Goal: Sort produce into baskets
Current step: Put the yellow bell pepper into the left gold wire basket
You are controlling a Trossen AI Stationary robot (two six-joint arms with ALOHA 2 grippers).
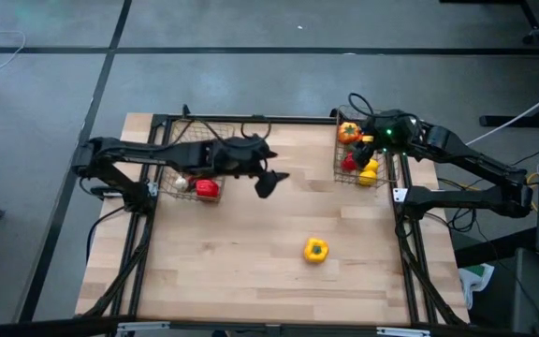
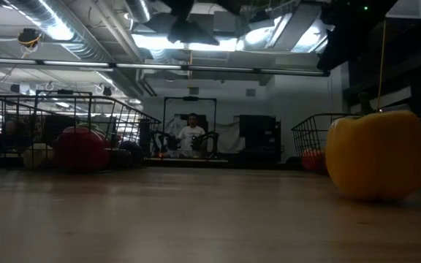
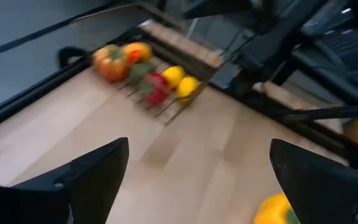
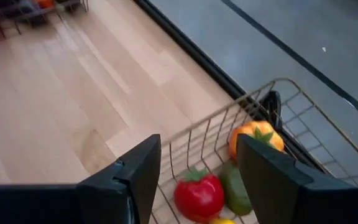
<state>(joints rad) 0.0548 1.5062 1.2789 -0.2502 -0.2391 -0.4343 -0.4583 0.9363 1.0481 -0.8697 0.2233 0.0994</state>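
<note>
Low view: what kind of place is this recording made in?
Probably a robotics lab or workshop: exposed ducts and strip lights overhead, a person seated at another arm rig behind the wooden table, and bare grey floor around it.

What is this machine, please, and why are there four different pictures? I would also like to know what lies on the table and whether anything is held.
It is a robot with two dark arms at a wooden table. One camera looks down from above, one sits at table height, and one rides on each wrist. The left gripper hangs open and empty beside the left basket. The right gripper is open and empty over the right basket, which holds a red tomato and other toy produce. One yellow pepper lies loose on the table.
</note>
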